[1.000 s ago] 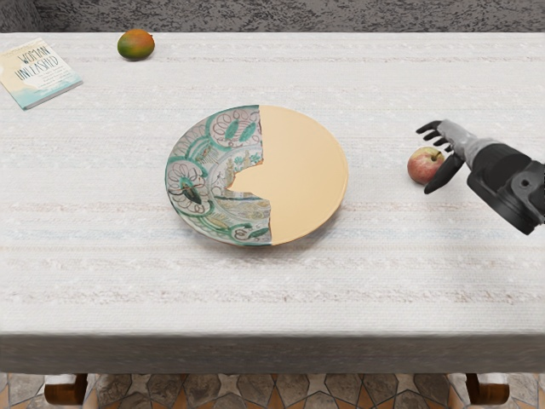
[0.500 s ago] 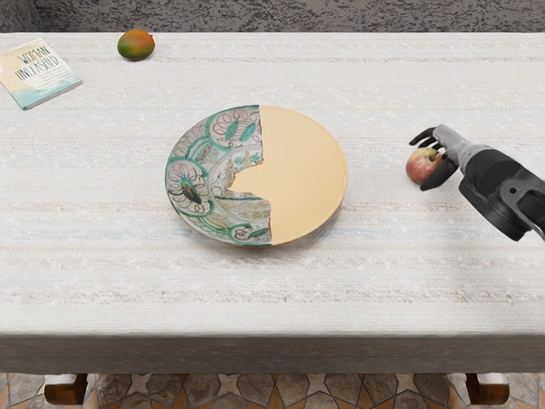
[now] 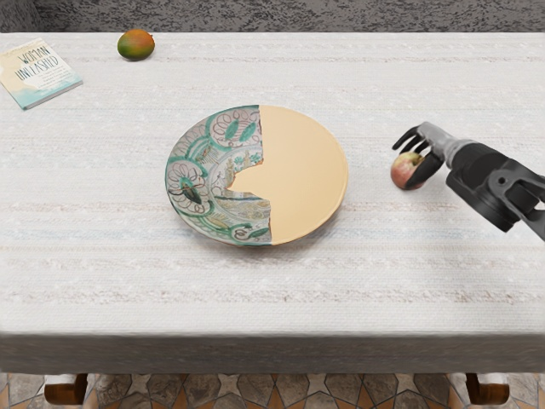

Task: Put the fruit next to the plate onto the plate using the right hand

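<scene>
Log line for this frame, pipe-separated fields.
phase: grasp | right hand: shut on apple | apple: right of plate, not on it | left arm: not in view | far left: mango, book

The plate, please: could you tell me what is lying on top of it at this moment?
Nothing lies on the plate: its whole face shows bare. The apple is apart, to its right, grasped by the right hand. The table under the plate is covered.

Written marks: one lettered item
Book (image 3: 38,71), far left corner of worktop (image 3: 383,256): two-line title in dark capitals on the cover, too small and blurred to read with certainty.
</scene>
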Action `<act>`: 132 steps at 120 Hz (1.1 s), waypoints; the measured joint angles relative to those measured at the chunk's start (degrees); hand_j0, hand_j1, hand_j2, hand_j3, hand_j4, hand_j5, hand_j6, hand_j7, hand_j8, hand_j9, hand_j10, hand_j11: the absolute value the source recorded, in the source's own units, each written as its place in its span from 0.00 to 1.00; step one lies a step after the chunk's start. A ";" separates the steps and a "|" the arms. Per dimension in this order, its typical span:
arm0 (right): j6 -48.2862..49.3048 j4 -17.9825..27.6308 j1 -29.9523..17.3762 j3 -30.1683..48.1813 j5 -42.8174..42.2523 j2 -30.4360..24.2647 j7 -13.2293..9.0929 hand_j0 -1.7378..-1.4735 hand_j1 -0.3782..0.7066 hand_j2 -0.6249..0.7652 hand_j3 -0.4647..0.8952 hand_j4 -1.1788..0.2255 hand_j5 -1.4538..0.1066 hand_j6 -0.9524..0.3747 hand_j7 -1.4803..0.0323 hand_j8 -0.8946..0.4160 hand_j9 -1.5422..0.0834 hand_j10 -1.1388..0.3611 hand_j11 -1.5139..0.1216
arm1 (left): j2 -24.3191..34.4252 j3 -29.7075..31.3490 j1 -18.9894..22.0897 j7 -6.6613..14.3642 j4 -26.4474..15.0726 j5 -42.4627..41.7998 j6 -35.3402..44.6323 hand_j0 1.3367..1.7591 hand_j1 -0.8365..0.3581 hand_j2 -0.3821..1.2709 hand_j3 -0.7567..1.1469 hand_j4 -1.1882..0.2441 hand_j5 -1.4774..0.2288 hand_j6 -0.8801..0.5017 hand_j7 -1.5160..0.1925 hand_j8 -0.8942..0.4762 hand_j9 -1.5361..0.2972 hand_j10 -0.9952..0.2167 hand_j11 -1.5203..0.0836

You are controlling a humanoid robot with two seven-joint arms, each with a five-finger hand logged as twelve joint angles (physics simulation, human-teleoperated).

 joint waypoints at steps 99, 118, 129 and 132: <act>6.59 9.37 4.45 5.01 10.15 -1.89 -3.77 0.30 0.48 0.59 0.34 0.49 0.47 0.34 0.52 0.40 0.50 0.44 0.48 | 0.00 0.01 0.00 0.00 0.00 0.00 0.00 0.76 0.98 0.23 0.40 0.82 0.86 0.63 0.88 0.64 0.83 0.81 0.94; 6.71 10.55 5.86 5.21 11.75 -0.91 -3.97 0.30 0.49 0.60 0.34 0.49 0.47 0.35 0.52 0.41 0.50 0.44 0.48 | 0.00 0.01 0.00 0.00 0.00 0.00 0.00 0.76 0.98 0.23 0.40 0.82 0.86 0.63 0.88 0.64 0.83 0.81 0.94; 6.73 11.04 6.49 5.23 13.06 0.11 -4.01 0.30 0.49 0.60 0.34 0.49 0.47 0.35 0.52 0.41 0.50 0.44 0.49 | 0.00 0.01 0.00 0.00 0.00 0.00 0.00 0.76 0.98 0.23 0.40 0.82 0.86 0.63 0.88 0.64 0.83 0.81 0.94; 6.75 11.11 6.63 5.24 13.27 0.52 -4.01 0.30 0.49 0.60 0.34 0.49 0.46 0.35 0.52 0.42 0.50 0.45 0.49 | 0.00 0.01 0.00 0.00 0.00 0.00 0.00 0.76 0.98 0.23 0.40 0.82 0.86 0.63 0.88 0.64 0.83 0.81 0.94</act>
